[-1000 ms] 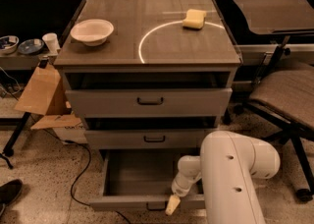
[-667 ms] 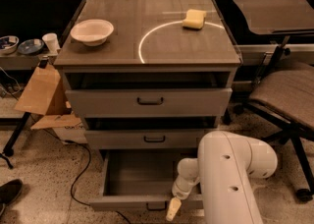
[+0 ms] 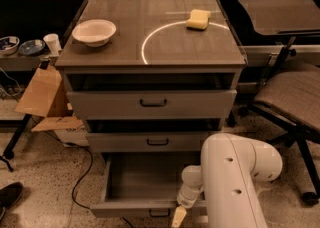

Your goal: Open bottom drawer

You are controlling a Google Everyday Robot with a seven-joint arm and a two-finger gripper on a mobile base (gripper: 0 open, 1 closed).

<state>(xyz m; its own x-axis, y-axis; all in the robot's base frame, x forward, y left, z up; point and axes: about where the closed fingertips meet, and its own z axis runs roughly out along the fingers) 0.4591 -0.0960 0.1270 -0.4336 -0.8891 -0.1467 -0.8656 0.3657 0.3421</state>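
Bottom drawer (image 3: 142, 182) is the lowest of three in the grey cabinet (image 3: 115, 54), just above the speckled floor (image 3: 50, 172). It stands well out from the cabinet body. The middle drawer (image 3: 150, 142) and the top drawer (image 3: 150, 104) each sit only slightly proud. We judge the opening step to be at or near completion.

The hand (image 3: 178, 216) is at the drawer's front edge, just right of the small black bar handle (image 3: 159, 213), at the bottom margin of the view. The white arm (image 3: 235, 182) covers the drawer's right front corner. The hand does not have hold of the handle, but we cannot tell how far open it is, nor whether it has hold of anything else.

Next move, as we judge it:
- If travel remains, it calls for a straight, level pull outward along the runners.
- Otherwise, it calls for a clean withdrawal that does not nudge the front back in.

Appearance: the drawer has a shallow grey front and a plain grey tray. We see nothing lying on the exposed base. The right portion is hidden by the arm.
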